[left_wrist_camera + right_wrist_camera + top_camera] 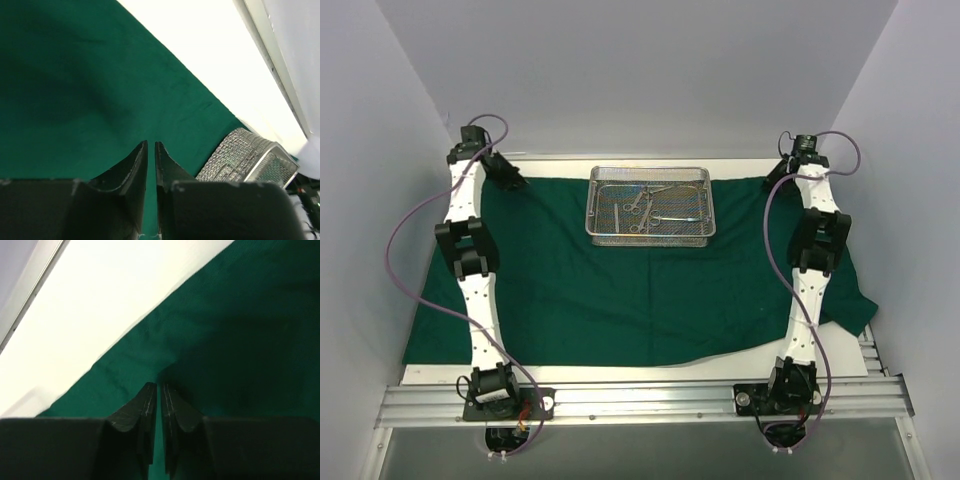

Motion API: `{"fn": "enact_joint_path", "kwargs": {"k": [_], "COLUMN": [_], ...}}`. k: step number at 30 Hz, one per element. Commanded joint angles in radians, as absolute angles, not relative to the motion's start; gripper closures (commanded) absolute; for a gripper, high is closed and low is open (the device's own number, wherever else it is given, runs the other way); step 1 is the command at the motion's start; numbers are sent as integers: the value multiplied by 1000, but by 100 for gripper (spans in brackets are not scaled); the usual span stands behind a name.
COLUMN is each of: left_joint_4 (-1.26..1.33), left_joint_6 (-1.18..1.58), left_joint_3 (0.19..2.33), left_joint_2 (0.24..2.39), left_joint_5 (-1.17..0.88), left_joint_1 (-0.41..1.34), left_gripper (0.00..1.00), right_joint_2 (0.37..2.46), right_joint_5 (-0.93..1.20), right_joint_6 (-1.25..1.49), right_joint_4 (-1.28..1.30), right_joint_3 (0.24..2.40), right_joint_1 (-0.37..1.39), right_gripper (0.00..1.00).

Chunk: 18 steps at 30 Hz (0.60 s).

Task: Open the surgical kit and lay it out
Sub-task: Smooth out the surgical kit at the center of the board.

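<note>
The table carried the dark green cloth wrap, opened out and spread across most of its surface. The near right corner of the wrap lay skewed toward the table's right edge. The wire-mesh tray stood on the wrap at far centre, with the ring-handled instruments lying loose inside it and none laid out yet.

The left end effector was at the far left corner of the wrap. Its jaws stood a narrow slit apart with nothing between them. The right end effector was at the far right corner. Its jaws showed only a hairline gap, and a crease of cloth ran up to the tips; whether cloth was pinched there cannot be told.

The step in hand appeared to be release of the far corners. Procedure:

1. Part each end effector fully before any lift, so that no fold is carried upward.
2. Withdraw straight up, never sideways; lateral drag would wrinkle the wrap or shift the tray.
3. Confirm that both far corners lie flat before approaching the instruments.
</note>
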State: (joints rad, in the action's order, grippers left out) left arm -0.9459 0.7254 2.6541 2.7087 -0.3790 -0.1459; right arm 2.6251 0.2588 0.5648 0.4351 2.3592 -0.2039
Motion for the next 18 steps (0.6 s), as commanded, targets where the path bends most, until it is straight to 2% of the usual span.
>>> {"fn": "enact_joint_path", "kwargs": {"k": [1, 4, 10, 16, 18], "left_joint_4": [-1032, -1058, -1066, -1052, -1023], "left_joint_6": [559, 532, 488, 486, 495], "left_joint_3": [2616, 2511, 2409, 2390, 2381], "left_joint_2": [2537, 2501, 2494, 2540, 2548], "left_joint_5": [-252, -215, -187, -235, -247], "left_joint_1": [-166, -189, -196, -195, -193], "left_gripper": [80, 80, 81, 81, 81], "right_joint_2": [2482, 2430, 2350, 2322, 2333], "right_joint_5": [252, 221, 178, 176, 173], "right_joint_6": [520, 500, 436, 437, 439], "right_joint_4": [523, 554, 580, 525, 503], "right_joint_3": [2393, 2369, 2203, 2034, 2005], "right_joint_1": [-190, -207, -219, -221, -216], "right_gripper": [86, 77, 68, 68, 71]}}
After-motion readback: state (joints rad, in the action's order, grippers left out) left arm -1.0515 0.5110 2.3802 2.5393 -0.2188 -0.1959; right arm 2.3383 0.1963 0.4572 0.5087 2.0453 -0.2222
